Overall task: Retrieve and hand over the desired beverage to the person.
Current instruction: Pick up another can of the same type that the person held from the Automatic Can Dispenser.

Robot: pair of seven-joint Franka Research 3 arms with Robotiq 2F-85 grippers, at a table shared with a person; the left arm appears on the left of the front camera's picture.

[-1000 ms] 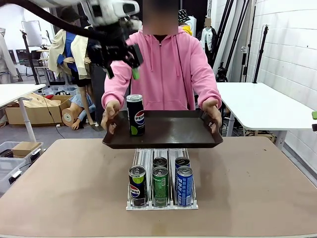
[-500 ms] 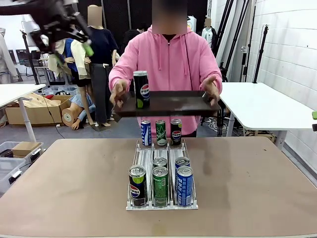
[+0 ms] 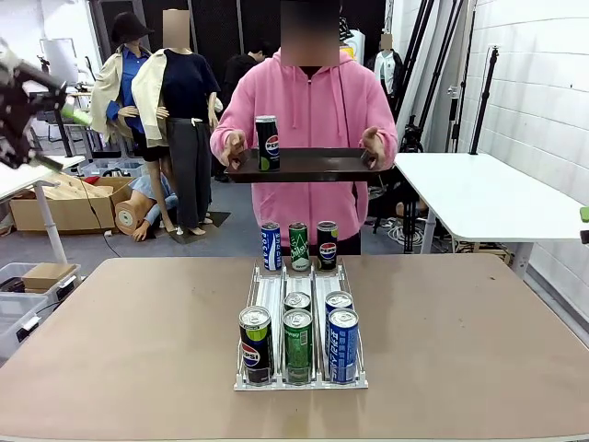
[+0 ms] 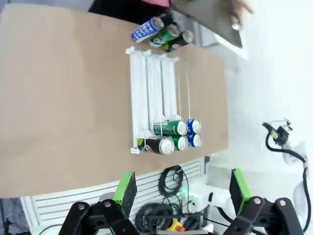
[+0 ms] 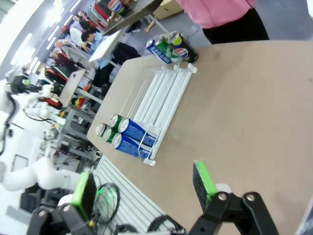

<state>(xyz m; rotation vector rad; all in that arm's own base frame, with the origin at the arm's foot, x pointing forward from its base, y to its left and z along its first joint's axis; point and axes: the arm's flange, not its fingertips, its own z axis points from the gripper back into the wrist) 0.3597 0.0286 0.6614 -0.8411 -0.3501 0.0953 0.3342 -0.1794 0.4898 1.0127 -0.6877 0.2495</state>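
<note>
The person (image 3: 313, 110) in a pink hooded top stands at the far side and holds a dark tray (image 3: 317, 167) at chest height. A black Pepsi can (image 3: 267, 143) stands upright on its left part. My left gripper (image 3: 41, 124) hangs high at the far left, open and empty, well away from the tray. In the left wrist view its gripper (image 4: 183, 188) gapes with the white can rack (image 4: 149, 93) well beyond it. My right gripper (image 5: 144, 188) is open too, with nothing between its green pads, above the near table edge beside the rack (image 5: 164, 90).
The rack (image 3: 300, 376) in the table's middle holds several cans at its near end: black (image 3: 255, 343), green (image 3: 297, 345), blue (image 3: 342, 345). Three more cans (image 3: 299, 246) stand at its far end. A white table (image 3: 479, 193) is at the right; boxes and bins (image 3: 41, 276) are on the floor at the left.
The person has raised the tray with the can from just above the rack to chest height and drawn it back. My left arm has swung away from the tray to the far left.
</note>
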